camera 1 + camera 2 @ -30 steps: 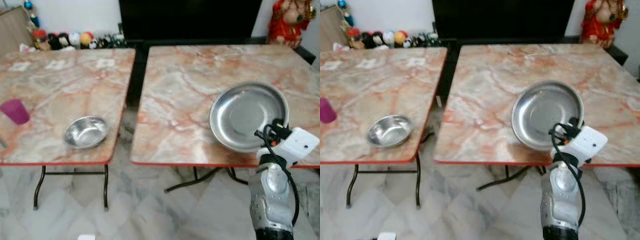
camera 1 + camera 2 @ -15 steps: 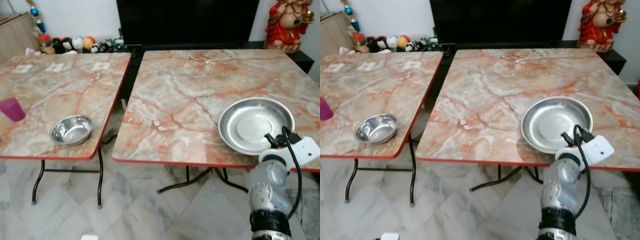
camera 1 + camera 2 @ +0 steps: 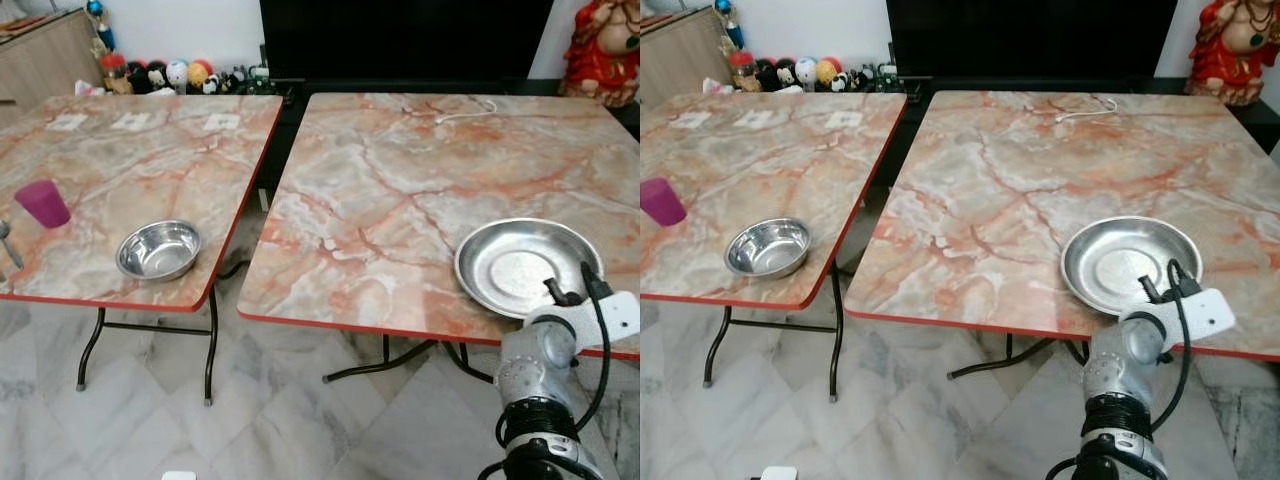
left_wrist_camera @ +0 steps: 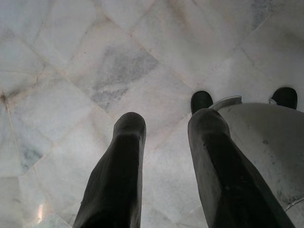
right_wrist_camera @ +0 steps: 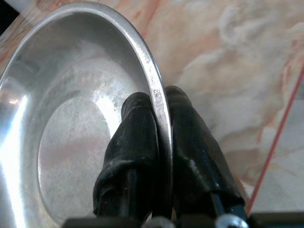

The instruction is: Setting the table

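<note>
A large steel plate lies flat near the front right edge of the right marble table. My right gripper is shut on its rim, one finger inside the plate and one outside; in the eye views the wrist sits at the plate's near edge. On the left table rest a small steel bowl and a purple cup. My left gripper hangs open above the marble floor with nothing between its fingers.
A gap with dark table legs separates the two tables. A dark TV cabinet, small toys and a red statue line the back wall. A white cable lies at the right table's far edge.
The plate was tilted up a second ago; it now lies flat on the table, nearer the front right edge, still in my right gripper. The camera has shifted.
</note>
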Available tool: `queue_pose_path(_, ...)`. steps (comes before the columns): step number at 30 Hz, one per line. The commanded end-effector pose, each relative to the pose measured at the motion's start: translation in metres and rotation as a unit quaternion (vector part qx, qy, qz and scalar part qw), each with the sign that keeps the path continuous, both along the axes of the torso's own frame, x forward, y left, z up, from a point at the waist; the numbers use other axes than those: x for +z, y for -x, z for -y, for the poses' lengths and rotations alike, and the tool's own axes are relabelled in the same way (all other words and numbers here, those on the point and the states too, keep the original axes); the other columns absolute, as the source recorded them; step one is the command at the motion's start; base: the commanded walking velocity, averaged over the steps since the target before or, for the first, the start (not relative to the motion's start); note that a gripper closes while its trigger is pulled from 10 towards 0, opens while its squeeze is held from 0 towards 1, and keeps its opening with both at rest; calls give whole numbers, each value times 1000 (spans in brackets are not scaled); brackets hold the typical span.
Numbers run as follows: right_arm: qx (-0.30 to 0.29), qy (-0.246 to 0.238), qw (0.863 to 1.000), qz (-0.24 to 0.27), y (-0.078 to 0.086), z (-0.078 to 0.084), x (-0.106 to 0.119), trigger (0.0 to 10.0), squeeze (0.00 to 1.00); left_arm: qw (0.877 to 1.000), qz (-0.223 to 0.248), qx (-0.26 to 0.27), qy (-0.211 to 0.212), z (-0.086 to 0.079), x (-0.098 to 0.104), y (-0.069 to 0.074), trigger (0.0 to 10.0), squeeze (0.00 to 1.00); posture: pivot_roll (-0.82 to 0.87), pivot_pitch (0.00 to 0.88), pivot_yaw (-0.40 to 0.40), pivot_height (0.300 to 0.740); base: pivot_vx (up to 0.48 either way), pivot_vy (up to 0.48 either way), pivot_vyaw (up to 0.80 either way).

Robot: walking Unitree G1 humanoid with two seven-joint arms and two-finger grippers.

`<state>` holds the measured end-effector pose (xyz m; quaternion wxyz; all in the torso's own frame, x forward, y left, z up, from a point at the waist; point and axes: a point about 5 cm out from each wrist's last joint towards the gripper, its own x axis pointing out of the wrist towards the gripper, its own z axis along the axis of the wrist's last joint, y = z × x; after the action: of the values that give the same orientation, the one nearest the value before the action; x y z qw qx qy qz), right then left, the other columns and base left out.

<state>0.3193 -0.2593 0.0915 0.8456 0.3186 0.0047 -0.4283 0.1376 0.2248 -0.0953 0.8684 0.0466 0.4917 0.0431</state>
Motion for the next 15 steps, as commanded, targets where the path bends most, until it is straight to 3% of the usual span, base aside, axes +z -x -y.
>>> queue_pose_path(1, -7, -2, 1000, 0, -2, 0, 1, 10000, 0, 1000, -6, 1, -8, -4, 0, 3, 10000, 0, -87, 0, 38, 740, 0, 0, 0)
queue_pose_path(4, -15, -4, 1000, -2, -2, 1, 0, 10000, 0, 1000, -6, 0, -9, -4, 0, 3, 10000, 0, -88, 0, 39, 740, 0, 0, 0)
queue_pose_path(5, -15, -8, 1000, -2, -2, 0, -1, 10000, 471, 1000, -7, 0, -9, -4, 0, 3, 10000, 0, -85, 0, 39, 740, 0, 0, 0)
queue_pose_path(7, -15, -9, 1000, -2, -3, 0, -1, 10000, 471, 1000, -7, 0, -9, -4, 0, 3, 10000, 0, -84, 0, 39, 740, 0, 0, 0)
queue_pose_path(8, -16, -12, 1000, -1, -3, 0, -2, 10000, 969, 1000, -6, 0, -9, -4, 0, 3, 10000, 0, -83, 0, 39, 740, 0, 0, 0)
queue_pose_path(14, -29, -10, 1000, -1, -2, 0, -1, 10000, 914, 1000, -6, 2, -10, -4, 0, 3, 10000, 0, -81, 0, 39, 740, 0, 0, 0)
queue_pose_path(15, -34, -3, 999, -3, -1, 2, 0, 10000, 467, 1000, -6, 2, -10, -4, 0, 3, 10000, 0, -81, 0, 39, 740, 0, 0, 0)
